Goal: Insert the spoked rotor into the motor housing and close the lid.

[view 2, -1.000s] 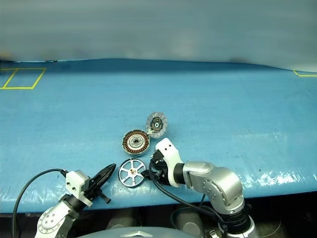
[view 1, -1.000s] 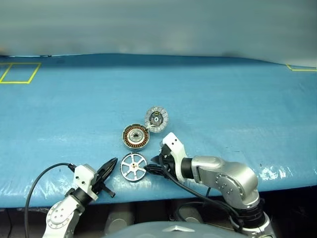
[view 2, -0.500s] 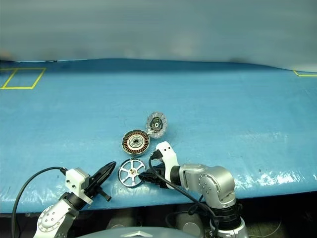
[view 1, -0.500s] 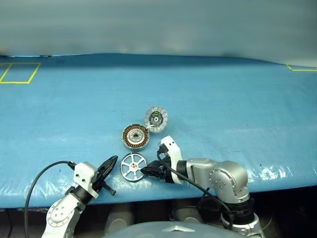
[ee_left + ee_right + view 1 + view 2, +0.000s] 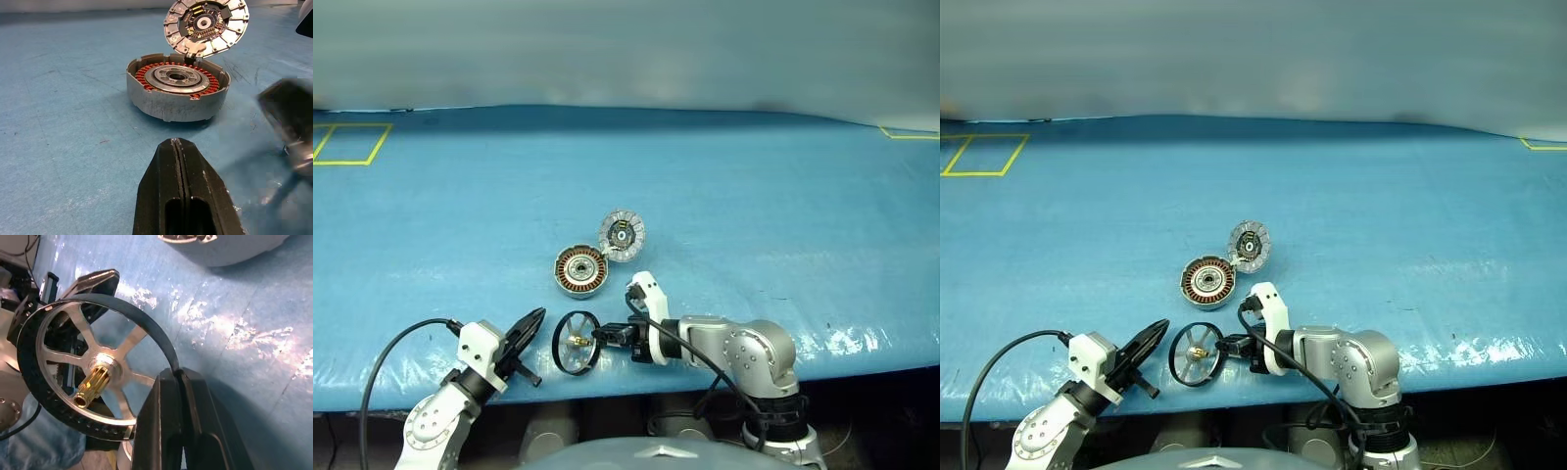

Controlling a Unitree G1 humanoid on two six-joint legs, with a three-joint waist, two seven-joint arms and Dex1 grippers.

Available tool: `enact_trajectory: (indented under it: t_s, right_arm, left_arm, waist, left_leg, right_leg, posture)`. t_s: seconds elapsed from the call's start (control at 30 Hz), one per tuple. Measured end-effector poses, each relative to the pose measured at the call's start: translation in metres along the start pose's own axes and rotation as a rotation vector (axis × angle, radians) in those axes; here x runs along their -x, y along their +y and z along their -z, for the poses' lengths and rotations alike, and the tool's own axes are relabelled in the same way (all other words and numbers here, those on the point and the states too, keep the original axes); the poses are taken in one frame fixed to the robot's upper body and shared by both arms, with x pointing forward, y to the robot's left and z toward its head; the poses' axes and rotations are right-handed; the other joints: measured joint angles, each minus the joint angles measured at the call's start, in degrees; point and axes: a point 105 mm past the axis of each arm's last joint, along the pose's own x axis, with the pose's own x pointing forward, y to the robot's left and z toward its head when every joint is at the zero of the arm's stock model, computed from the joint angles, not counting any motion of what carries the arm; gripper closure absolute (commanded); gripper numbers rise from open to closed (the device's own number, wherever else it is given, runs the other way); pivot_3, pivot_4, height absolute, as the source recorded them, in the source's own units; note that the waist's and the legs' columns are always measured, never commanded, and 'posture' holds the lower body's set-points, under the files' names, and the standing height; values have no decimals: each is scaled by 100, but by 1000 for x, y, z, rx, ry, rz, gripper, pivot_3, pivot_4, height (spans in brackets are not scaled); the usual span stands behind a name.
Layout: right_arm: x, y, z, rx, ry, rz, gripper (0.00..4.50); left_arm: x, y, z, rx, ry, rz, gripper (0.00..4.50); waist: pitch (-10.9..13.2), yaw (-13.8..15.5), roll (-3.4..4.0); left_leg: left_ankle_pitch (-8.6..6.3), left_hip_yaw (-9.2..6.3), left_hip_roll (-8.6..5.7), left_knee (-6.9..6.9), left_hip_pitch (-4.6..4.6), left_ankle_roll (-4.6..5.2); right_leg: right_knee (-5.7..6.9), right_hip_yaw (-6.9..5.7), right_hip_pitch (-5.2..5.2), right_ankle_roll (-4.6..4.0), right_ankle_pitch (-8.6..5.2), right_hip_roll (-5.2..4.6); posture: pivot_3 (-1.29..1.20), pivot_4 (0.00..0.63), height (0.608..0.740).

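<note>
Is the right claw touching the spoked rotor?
Touching. The right wrist view shows the right claw shut on the black rim of the spoked rotor, which stands on edge.

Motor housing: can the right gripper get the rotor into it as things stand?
Probably yes: the right gripper is shut on the spoked rotor, and the motor housing lies open, its lid tipped back.

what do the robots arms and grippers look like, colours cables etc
Both arms have rounded silver-grey metal segments with white wrist blocks. The left gripper and right gripper each have two tapered black fingers. A black cable loops out from each wrist.
</note>
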Motion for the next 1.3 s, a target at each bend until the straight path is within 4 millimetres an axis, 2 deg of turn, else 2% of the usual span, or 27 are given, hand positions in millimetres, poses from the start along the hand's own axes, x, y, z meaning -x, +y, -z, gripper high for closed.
enact_trajectory:
  t_s: [0.33, 0.53, 0.6, 0.8, 0.9, 1.13, 1.3]
  right_arm:
    - [12, 8, -17, 96, -56, 2, 4488]
    - [23, 3, -39, 330, -115, 110, 4488]
    - [25, 2, -48, 459, -142, 157, 4488]
    - [45, -16, -73, 757, -215, 354, 4488]
    - [53, -22, -82, 852, -237, 432, 4488]
    - [66, -37, -91, 1003, -219, 559, 4488]
    - [65, -34, -91, 1038, -210, 521, 4488]
  left_arm:
    - [0, 2, 7, 0, -1, 6, 4500]
    - [1, 3, 11, 7, 9, 6, 4500]
    - [0, 3, 10, 5, 2, 8, 4500]
    - [0, 3, 9, 2, -5, 9, 4500]
    - [-1, 3, 9, 1, -6, 12, 4500]
    - [-2, 2, 7, -3, -11, 20, 4500]
    - [-3, 3, 7, -5, -14, 21, 4500]
  waist:
    - [0, -2, 1]
    - [1, -2, 1]
    - [2, -2, 4]
    - [0, 19, 0]
    - [0, 18, 0]
    - [0, 41, -1]
    - [0, 39, 0]
  left_leg:
    - [0, -1, -1, 1, -13, 0]
    - [0, -3, -1, 3, -15, 0]
    - [0, -2, -2, 4, -16, 0]
    - [0, -2, -4, 8, -21, 0]
    - [0, -1, -3, 9, -20, 0]
    - [0, 0, -4, 12, -21, 0]
    - [0, -1, -3, 13, -21, 0]
  right_leg:
    - [0, -1, -9, 5, 3, 1]
    - [0, -3, -10, 7, 4, 3]
    - [0, -3, -11, 18, 10, 3]
    - [-3, -3, -12, 32, 18, 1]
    - [-1, -3, -12, 31, 18, 3]
    - [-2, -3, -11, 30, 17, 3]
    - [-1, -2, -11, 33, 19, 3]
  posture:
    - [0, 150, 740]
    - [0, 150, 740]
    - [0, 150, 740]
    - [0, 150, 740]
    - [0, 150, 740]
    - [0, 150, 740]
    - [0, 150, 740]
